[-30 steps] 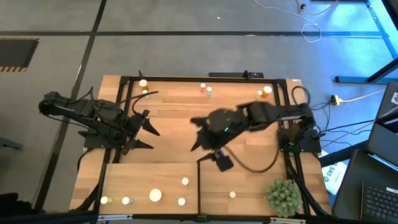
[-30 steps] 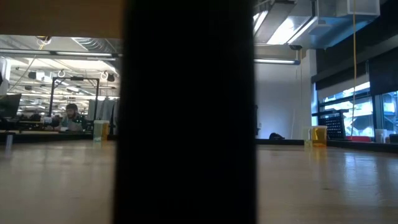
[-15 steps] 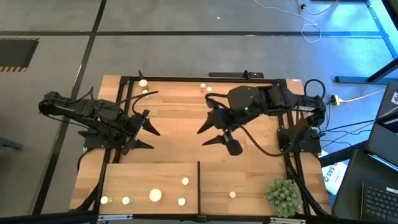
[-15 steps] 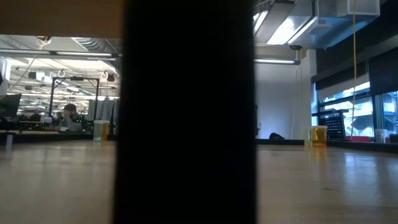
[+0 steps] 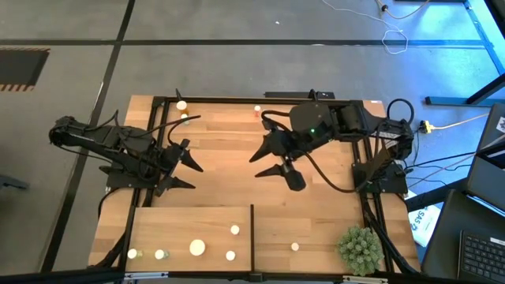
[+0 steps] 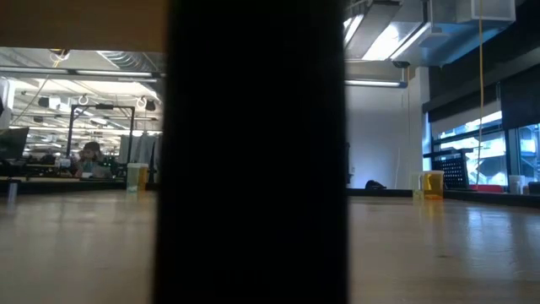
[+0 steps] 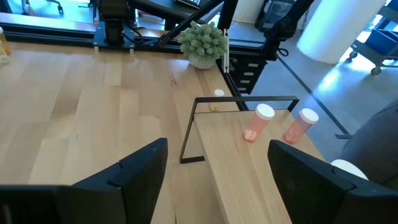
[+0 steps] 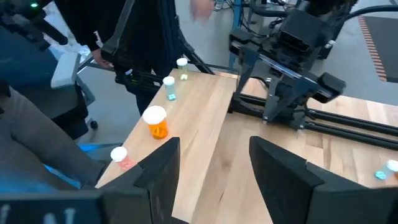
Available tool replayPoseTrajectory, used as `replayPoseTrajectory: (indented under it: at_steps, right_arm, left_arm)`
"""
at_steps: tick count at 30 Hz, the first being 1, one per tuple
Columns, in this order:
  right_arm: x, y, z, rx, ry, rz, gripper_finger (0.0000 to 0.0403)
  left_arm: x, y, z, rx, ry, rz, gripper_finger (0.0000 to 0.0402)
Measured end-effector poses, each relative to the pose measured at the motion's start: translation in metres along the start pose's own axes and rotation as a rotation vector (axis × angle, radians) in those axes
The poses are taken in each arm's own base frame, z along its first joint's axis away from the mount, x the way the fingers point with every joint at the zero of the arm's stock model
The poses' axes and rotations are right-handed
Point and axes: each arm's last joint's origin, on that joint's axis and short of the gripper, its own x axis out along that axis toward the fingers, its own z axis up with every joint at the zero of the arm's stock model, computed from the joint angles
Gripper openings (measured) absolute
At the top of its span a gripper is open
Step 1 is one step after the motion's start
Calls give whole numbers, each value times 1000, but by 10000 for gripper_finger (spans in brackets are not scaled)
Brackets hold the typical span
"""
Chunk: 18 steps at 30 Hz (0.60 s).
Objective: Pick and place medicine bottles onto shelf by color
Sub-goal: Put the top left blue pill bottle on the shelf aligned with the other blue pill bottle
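Note:
Several medicine bottles with white caps stand on the pale shelf (image 5: 189, 225) left of its dark divider (image 5: 252, 237). One small bottle (image 5: 295, 247) stands to the right of the divider. More bottles stand along the table's far edge (image 5: 181, 105). In the right wrist view these include a wide orange bottle (image 8: 155, 122) and a greenish one (image 8: 170, 88). My right gripper (image 5: 267, 162) hangs open over the table's middle, nearer the far edge, and holds nothing. My left gripper (image 5: 188, 173) waits open at the left, beyond the shelf; its view shows two pinkish bottles (image 7: 258, 121).
A spiky green plant ball (image 5: 359, 249) sits at the near right corner. Black frame rails run along the table's edges (image 5: 237, 100). In the low view the divider (image 6: 253, 152) blocks the centre. Bare planks lie between the two grippers.
My right gripper has drawn back from above the shelf's far edge near the divider, moving toward the table's far edge and a little right, and it has stayed open. The arm now covers the bottles at the far right. The left arm has kept still.

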Motion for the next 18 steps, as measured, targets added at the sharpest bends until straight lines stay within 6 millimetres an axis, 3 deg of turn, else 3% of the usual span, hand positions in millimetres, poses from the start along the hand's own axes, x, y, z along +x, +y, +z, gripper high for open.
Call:
replayPoseTrajectory:
  at_steps: [18]
  right_arm:
    - [0,-2,1,-2,-9,-4,197]
  left_arm:
    - [0,0,0,0,0,0,273]
